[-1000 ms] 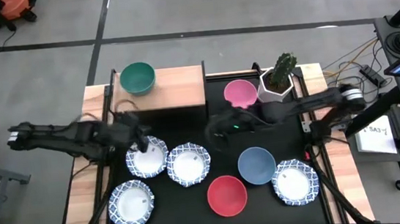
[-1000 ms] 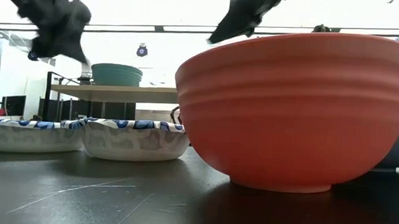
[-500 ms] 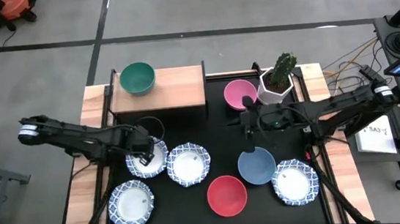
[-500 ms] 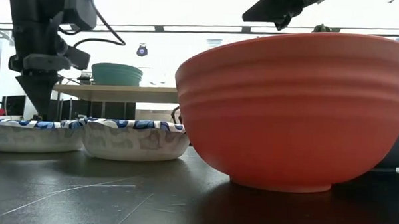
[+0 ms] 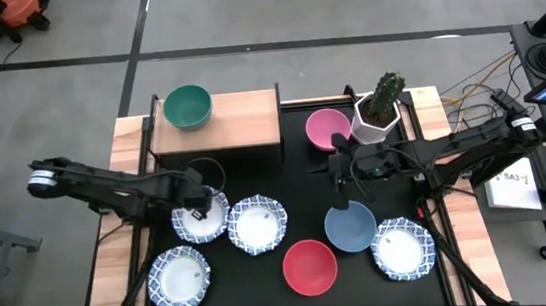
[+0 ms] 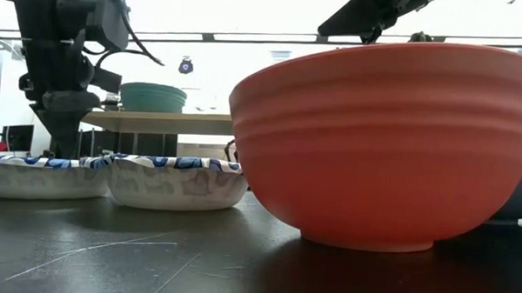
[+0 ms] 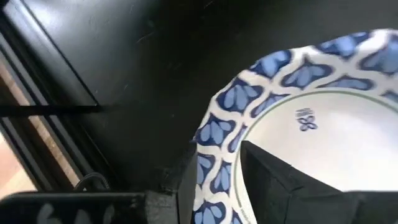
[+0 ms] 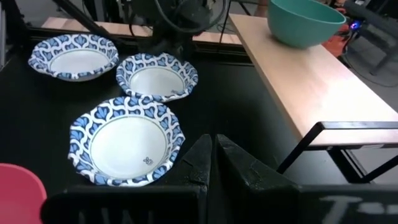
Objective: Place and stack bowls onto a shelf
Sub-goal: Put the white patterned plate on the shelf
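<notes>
Left arm extends from the left side toward centre, wrist bent downward; the left pincer (image 5: 198,210) points down with its fingers (image 7: 280,180) parted. Right arm reaches in from the right, held level; the right pincer (image 8: 213,155) has its fingers pressed together.

High view straight down over table (image 5: 295,121); low view level, close behind red bowl (image 6: 383,142); both share shelf (image 5: 235,121).

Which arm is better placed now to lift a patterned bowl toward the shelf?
The left. Its gripper straddles the rim of a patterned bowl, while the right gripper hangs shut above bare table, between the pink and blue bowls.
</notes>
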